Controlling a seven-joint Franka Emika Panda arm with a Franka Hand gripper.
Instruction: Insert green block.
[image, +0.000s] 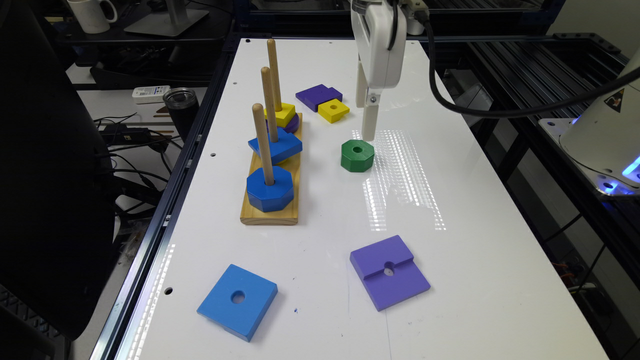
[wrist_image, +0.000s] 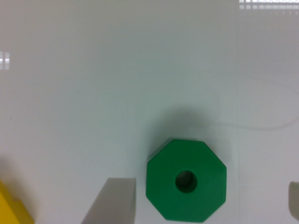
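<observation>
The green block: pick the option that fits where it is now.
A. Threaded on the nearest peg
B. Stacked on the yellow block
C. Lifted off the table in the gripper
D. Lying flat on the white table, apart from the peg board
D: the green block lies flat on the white table, off to the side of the peg board, with the gripper above it.

Green block (image: 357, 155), small thick octagon of painted wood, round hole through its centre, lying flat with hole facing up on the white worktop (image: 450, 260), free of any peg, well apart from the pegboard (image: 270, 212)
</observation>
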